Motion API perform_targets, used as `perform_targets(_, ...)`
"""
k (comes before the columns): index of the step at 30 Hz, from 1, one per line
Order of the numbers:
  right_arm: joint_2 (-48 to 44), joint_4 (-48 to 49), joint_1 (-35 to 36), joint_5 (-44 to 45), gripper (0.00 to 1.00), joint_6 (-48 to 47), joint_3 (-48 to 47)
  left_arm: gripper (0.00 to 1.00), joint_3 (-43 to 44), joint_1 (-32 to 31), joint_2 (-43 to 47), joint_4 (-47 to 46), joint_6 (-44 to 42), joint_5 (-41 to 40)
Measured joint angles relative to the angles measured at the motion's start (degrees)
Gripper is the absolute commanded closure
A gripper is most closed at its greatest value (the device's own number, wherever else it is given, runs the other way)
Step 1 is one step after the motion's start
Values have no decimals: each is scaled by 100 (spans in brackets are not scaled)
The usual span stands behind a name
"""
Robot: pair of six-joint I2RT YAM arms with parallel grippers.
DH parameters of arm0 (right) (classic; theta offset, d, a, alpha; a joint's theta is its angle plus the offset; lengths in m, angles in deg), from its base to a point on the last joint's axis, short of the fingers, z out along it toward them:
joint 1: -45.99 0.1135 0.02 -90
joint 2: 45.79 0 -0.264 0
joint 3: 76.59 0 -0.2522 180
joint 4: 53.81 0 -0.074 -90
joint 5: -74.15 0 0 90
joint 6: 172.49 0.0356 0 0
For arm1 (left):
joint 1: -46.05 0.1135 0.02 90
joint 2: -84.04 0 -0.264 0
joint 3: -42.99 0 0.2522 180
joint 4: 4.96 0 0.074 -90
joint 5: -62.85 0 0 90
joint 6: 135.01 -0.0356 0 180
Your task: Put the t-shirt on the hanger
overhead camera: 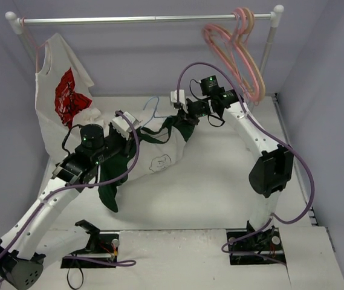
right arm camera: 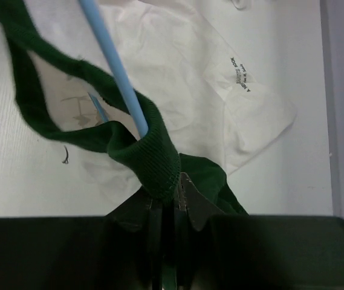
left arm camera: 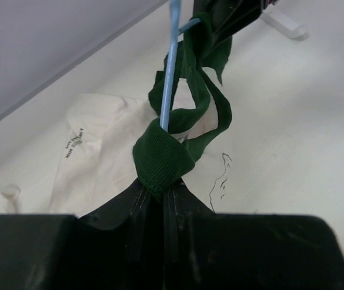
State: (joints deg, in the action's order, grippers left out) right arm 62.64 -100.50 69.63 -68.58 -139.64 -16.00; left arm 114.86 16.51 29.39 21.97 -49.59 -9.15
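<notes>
When you look from above, the white t-shirt with dark green sleeves and neck band is in the middle of the white table (overhead camera: 220, 193), held up between the left gripper (overhead camera: 138, 131) and the right gripper (overhead camera: 181, 116), with the thin light-blue hanger (overhead camera: 153, 104) poking out at its far side. From the left wrist, the left gripper (left arm camera: 159, 194) pinches the t-shirt's (left arm camera: 159, 163) neck band tight, and the hanger (left arm camera: 168, 78) goes into the loop of that band. From the right wrist, the right gripper (right arm camera: 172, 188) pinches the t-shirt's (right arm camera: 150, 160) band tight too, right beside the hanger (right arm camera: 114, 60).
</notes>
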Motion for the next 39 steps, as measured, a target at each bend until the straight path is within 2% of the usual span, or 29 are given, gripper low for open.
perform_targets(5,-81,-44,-9,-120,100,-107,13,100,125,26,13,155,-192,-258)
perform_targets(6,-133,-35,-52,-181,100,-66,17,97,140,11,13,160,-227,-328)
perform_targets(8,-295,-20,-136,-319,100,50,22,88,168,15,13,155,-273,-525)
perform_targets(9,-389,-11,-168,-378,100,109,22,78,179,63,13,149,-291,-632)
perform_targets(12,-743,28,-291,-483,100,295,20,72,232,323,15,142,-315,-1016)
perform_targets(15,-1040,66,-472,-516,100,505,-37,60,323,874,13,155,-260,-1397)
perform_targets(16,-1113,92,-507,-514,100,573,-63,49,365,1047,13,155,-234,-1534)
perform_targets(19,-1270,125,-575,-470,100,745,-79,32,483,1370,17,151,-122,-2009)
perform_targets(25,-1462,776,-562,-402,100,1534,103,28,1034,1416,-9,391,247,-2785)
perform_targets(31,-1814,2656,-516,-291,100,2968,479,28,2437,1416,-249,1001,752,-3204)
perform_targets(35,-1941,4046,-446,225,100,4035,417,28,2809,1416,-245,1412,1071,-3340)
perform_targets(39,-1985,4962,-376,833,100,4863,199,28,2981,1416,-273,1869,1303,-3445)
